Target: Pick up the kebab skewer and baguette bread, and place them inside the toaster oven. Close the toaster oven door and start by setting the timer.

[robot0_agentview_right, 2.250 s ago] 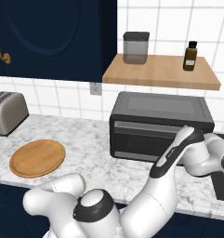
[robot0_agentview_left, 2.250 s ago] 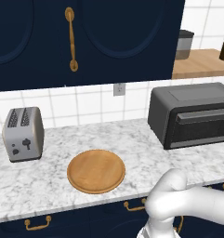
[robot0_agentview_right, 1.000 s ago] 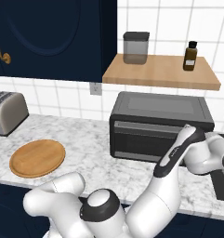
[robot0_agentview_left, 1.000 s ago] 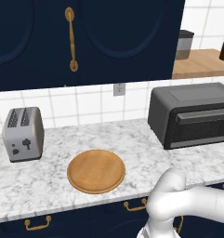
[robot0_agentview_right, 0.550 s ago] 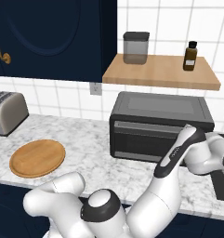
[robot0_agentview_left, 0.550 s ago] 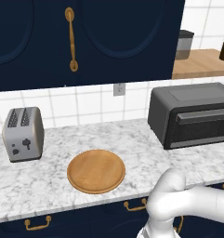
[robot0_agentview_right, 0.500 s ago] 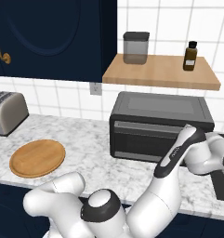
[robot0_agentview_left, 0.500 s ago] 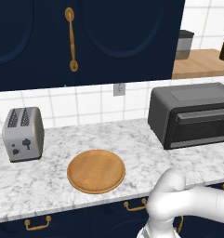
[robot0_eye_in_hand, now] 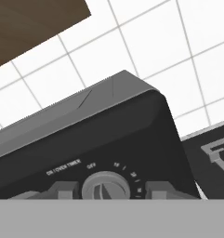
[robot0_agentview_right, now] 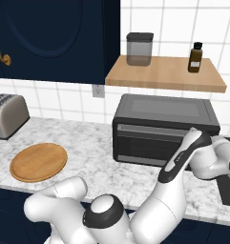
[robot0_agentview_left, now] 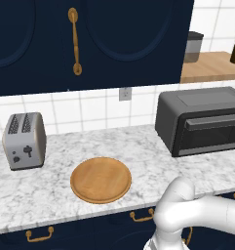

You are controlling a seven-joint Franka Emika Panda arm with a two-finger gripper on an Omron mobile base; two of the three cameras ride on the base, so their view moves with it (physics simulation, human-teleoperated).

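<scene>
The toaster oven (robot0_agentview_left: pixel 202 122) stands at the right of the counter, dark grey and boxy, and also shows as the toaster oven (robot0_agentview_right: pixel 164 126). Its door (robot0_agentview_right: pixel 152 143) is closed flat against the front. In the hand view the oven's control panel is close up, with the timer knob (robot0_eye_in_hand: pixel 106 186) low in the middle. My gripper (robot0_eye_in_hand: pixel 112 189) is open, one fingertip (robot0_eye_in_hand: pixel 64 190) left of the knob and the other on its right, with small gaps showing. The kebab skewer and the baguette bread are out of sight.
A round wooden board (robot0_agentview_left: pixel 101 179) lies mid-counter, and a small silver toaster (robot0_agentview_left: pixel 24 141) stands at the left. A wooden shelf (robot0_agentview_right: pixel 166 74) above the oven carries a grey canister (robot0_agentview_right: pixel 139 48) and a brown bottle (robot0_agentview_right: pixel 196 57). A dark cooktop (robot0_agentview_right: pixel 228 186) lies right of the oven.
The forearm edged slightly up and right toward the oven's right end about two seconds ago. Nothing has visibly moved in the last second.
</scene>
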